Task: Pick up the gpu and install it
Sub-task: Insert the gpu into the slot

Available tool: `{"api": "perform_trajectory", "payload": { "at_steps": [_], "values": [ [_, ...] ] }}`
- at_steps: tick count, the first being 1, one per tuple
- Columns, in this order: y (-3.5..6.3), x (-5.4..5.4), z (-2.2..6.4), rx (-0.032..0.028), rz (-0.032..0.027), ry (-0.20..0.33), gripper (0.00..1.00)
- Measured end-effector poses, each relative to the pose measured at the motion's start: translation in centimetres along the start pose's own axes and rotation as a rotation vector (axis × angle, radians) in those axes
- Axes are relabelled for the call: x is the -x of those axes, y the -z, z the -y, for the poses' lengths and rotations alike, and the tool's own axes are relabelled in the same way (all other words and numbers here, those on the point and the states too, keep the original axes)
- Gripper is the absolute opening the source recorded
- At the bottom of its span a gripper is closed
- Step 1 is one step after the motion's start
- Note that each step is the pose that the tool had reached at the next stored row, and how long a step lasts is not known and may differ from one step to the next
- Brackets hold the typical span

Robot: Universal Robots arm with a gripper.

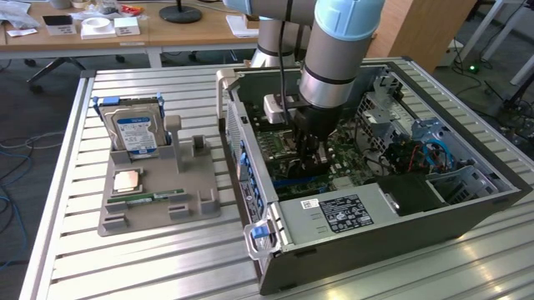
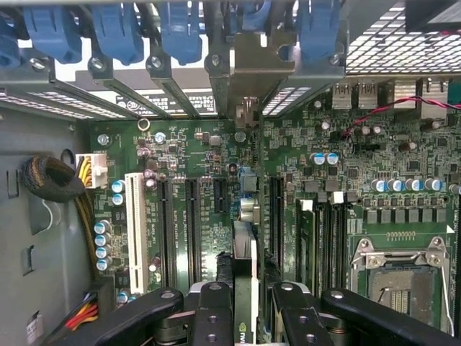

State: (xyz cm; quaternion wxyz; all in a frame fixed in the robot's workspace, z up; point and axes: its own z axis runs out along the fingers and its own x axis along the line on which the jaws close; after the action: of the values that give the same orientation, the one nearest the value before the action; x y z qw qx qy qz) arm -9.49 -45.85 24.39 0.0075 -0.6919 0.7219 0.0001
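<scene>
Fingers clamping edge-on gpu, seemingly over motherboard slot.

Even, bright daylight-like light fills the exterior view. The slatted aluminium bench shows pale glare streaks near the exterior view's lower right, and the light-blue and silver robot arm casts shade into the open dark-grey computer case, whose interior reads dim. In the wrist view the green motherboard is evenly lit and sharp, white light blows out behind the perforated rear wall, and the black finger links look soft.
</scene>
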Motion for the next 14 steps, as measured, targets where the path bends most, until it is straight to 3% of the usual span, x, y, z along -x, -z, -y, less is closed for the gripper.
{"api": "perform_trajectory", "payload": {
  "at_steps": [14],
  "values": [
    [-0.50,-0.01,-0.01,-0.0001,0.0000,-0.006,0.26]
  ]
}}
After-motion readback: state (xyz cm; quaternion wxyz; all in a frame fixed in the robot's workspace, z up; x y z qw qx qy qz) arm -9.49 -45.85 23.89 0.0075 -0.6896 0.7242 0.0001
